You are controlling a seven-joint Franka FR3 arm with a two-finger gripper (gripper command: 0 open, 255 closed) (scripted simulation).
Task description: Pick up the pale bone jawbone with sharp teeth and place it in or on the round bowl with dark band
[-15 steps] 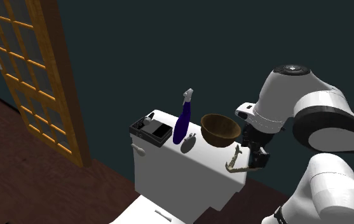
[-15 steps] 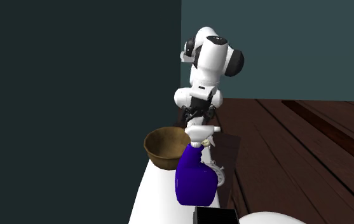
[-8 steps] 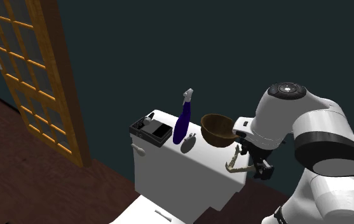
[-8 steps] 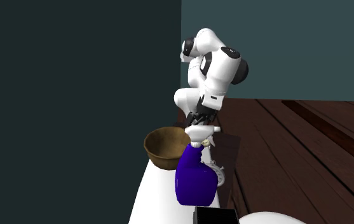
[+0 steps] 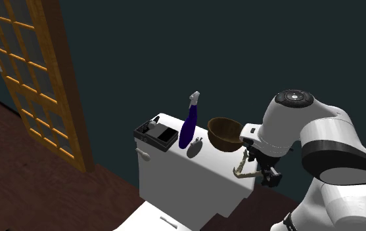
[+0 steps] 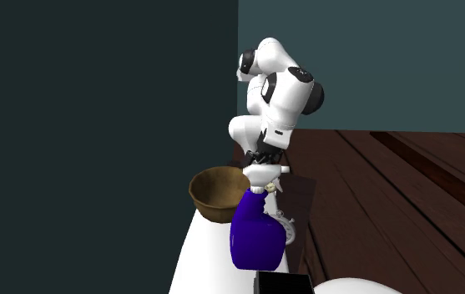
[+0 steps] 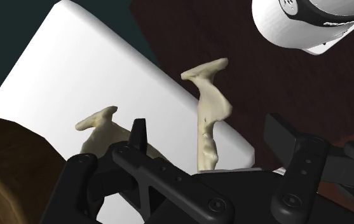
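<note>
The end effector (image 5: pixel 257 172) is open around the pale jawbone (image 5: pixel 242 165), which rests just beside the brown bowl (image 5: pixel 224 133); the next move likely calls for gripping it and lifting it over the rim.

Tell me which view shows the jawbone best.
The wrist view: the pale jawbone shows large, both branches clear beyond the gripper, against the white tank top. The shoulder view shows it small, resting on the tank top at the gripper near the brown bowl. In the second exterior view the blue spray bottle stands before that spot.
</note>
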